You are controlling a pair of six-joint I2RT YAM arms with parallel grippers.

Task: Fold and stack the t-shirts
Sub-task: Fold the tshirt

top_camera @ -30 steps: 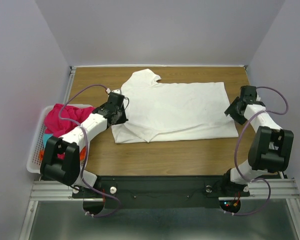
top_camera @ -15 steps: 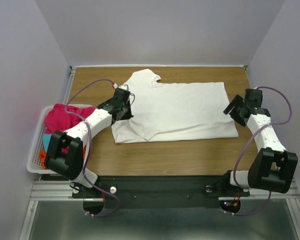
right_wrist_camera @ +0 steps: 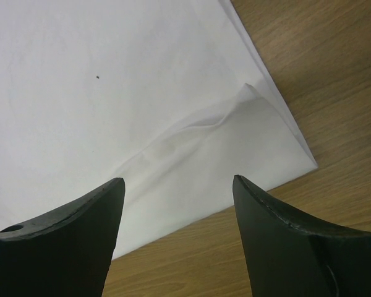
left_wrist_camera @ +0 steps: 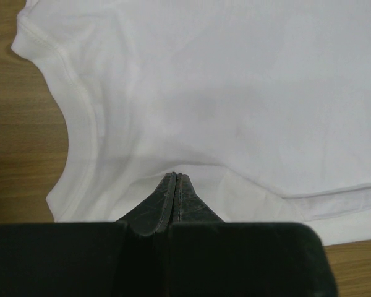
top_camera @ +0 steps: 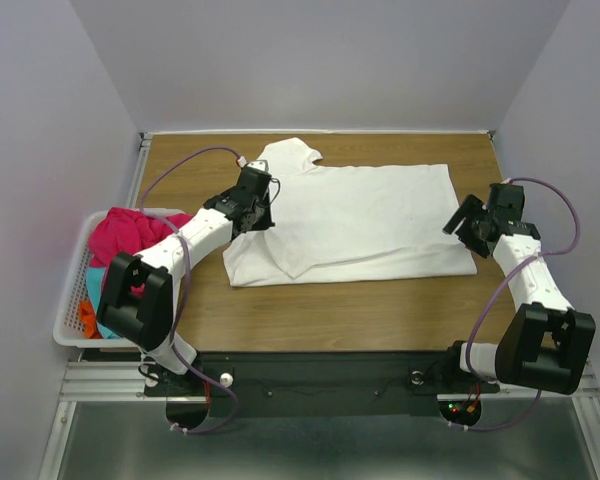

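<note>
Nearest me, beside the desk's (top_camera: 380, 310) left edge, the basket (top_camera: 68, 300) holds the magenta shirt (top_camera: 120, 235) heaped over a cyan shirt (top_camera: 95, 275) and an orange shirt (top_camera: 85, 318); those are for later. On the desk the white t-shirt (top_camera: 370, 215) lies flat and sideways, hem to my right, collar end to my left, its near-left part doubled over in a loose triangle. My right hand (top_camera: 470, 222) hangs with jaws wide over the near hem corner (right_wrist_camera: 309, 162), straddling a small ridge (right_wrist_camera: 204, 124) in the cloth, apparently touching nothing. Farther in, my left hand (top_camera: 255, 200) is pressed shut, tips together at the shoulder end of the shirt. Whether a pinch of cloth sits between them I cannot tell. Judgement: a lengthwise fold is in hand. To do it well I would lower the right hand until one finger slips under the corner, take every layer, make sure of a left pinch and test it with a slight lift, then carry both ends together, cloth taut, so the edges land parallel. The far sleeve (top_camera: 290, 152) juts out and needs tucking.
</note>
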